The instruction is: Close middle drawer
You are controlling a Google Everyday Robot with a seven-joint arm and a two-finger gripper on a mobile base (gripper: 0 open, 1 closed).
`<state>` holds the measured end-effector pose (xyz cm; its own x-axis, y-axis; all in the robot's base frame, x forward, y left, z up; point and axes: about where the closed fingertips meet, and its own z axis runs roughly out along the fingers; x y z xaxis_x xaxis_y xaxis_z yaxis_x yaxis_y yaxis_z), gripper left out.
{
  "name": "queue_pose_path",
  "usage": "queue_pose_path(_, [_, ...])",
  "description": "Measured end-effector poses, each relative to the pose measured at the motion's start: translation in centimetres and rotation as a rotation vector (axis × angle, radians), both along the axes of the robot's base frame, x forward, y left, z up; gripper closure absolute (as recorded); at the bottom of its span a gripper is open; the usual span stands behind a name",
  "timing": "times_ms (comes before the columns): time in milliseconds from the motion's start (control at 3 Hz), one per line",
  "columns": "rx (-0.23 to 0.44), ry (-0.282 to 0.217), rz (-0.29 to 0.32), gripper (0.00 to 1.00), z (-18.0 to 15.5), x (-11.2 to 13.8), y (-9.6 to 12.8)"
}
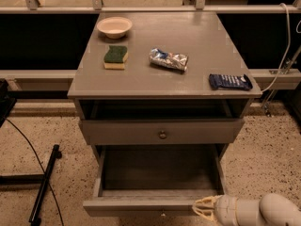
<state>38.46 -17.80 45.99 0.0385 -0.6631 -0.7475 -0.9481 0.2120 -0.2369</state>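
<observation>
The middle drawer (pixel 141 205) is grey, with a long low front panel and a tiny centre knob (pixel 162 214). It is pulled far out of the cabinet (pixel 94 91), and its deep plain box is empty. My gripper (pixel 201 208) is at the bottom right, its cream fingertips together and touching the right end of that drawer's front panel. The white arm (pixel 263 212) comes in from the lower right corner. Above it, the taller-fronted drawer (pixel 117 132) with the brass knob (pixel 162 134) stands slightly out.
On the cabinet top lie a cream bowl (pixel 114 26), a green and yellow sponge (pixel 115 57), a silver snack bag (pixel 168 59) and a dark blue packet (pixel 230 81). A black stand and cable (pixel 43 185) lie on the speckled floor to the left. A rail runs behind.
</observation>
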Motion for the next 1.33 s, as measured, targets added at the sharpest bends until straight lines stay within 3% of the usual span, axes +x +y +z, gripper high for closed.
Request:
queue_pose_path(333, [0.028,0.049,0.014,1.0,-1.2,-1.2,1.1])
queue_pose_path(667, [0.028,0.049,0.014,1.0,-1.2,-1.2,1.1])
queue_pose_path(1333, [-0.004,0.019,0.002,1.0,-2.9,1.9,1.9])
